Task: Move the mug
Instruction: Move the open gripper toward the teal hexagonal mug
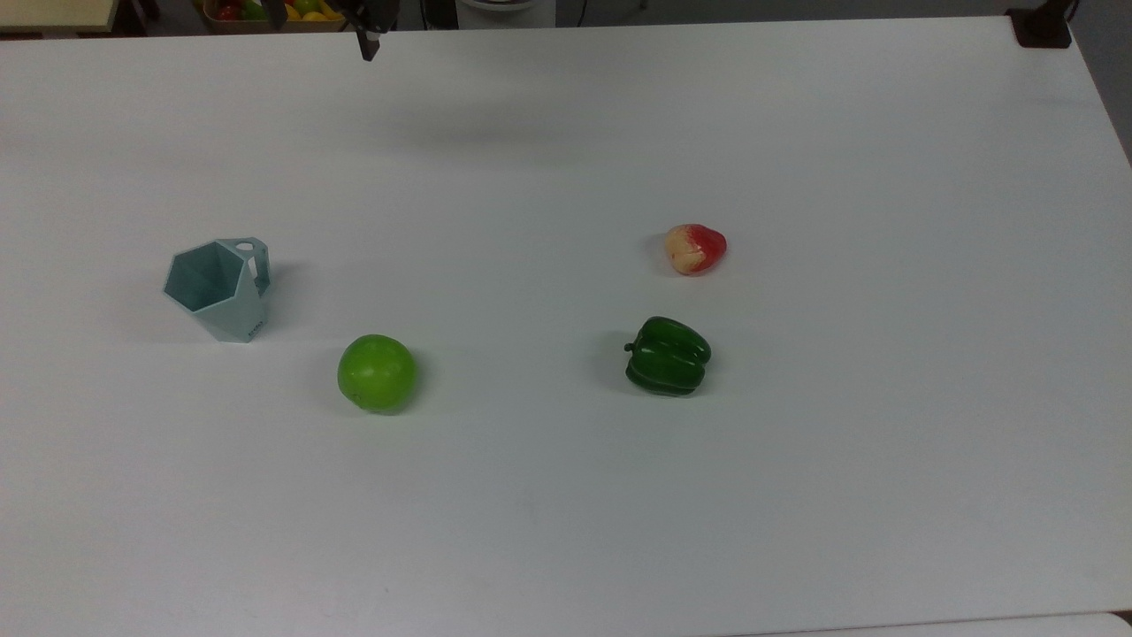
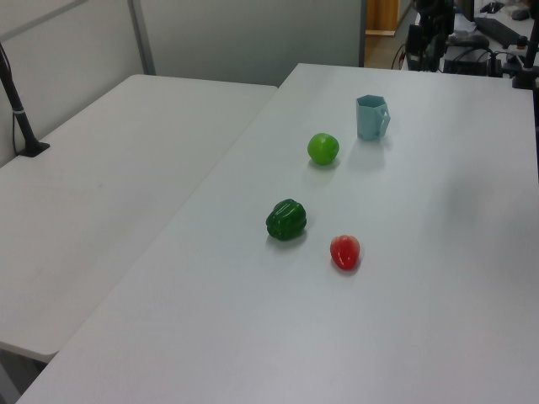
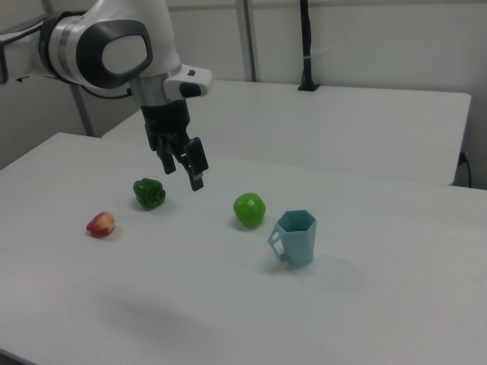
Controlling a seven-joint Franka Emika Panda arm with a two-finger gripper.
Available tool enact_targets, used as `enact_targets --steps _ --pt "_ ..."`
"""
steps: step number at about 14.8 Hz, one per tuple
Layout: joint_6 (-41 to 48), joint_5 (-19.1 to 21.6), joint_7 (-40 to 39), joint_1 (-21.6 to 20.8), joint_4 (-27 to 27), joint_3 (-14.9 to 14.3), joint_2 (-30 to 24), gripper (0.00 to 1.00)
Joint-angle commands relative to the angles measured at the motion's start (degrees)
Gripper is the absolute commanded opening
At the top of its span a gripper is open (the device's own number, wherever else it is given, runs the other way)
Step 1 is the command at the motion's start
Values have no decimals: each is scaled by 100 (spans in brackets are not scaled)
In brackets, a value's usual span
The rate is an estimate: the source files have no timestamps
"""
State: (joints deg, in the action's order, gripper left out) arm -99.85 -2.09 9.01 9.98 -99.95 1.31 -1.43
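Mug (image 3: 297, 237) well apart from gripper (image 3: 185, 164), low to the right view's right.
Upright on table (image 3: 228, 304), handle toward gripper; fingers spread, holding nothing, hovering high.

Bright, even overhead light leaves soft, faint shadows (no glare) on the white table (image 1: 566, 495); focus slightly soft.

White rounded arm (image 3: 114, 46), black claw (image 3: 185, 162)

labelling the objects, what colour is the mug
Pale blue-green; the mug shows best in the top view.
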Motion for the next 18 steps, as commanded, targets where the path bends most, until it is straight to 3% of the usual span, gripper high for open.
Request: enact_targets --steps 1,5,10,16,18 --pt "63 103 -311 48 98 -157 -68 100" --pt "-235 130 -647 267 107 -280 81 100" --pt "-430 174 -647 601 475 -271 731 100" --pt "-772 472 -585 759 564 -271 1346 100" --pt "-1271 709 -463 786 564 -280 1610 100"
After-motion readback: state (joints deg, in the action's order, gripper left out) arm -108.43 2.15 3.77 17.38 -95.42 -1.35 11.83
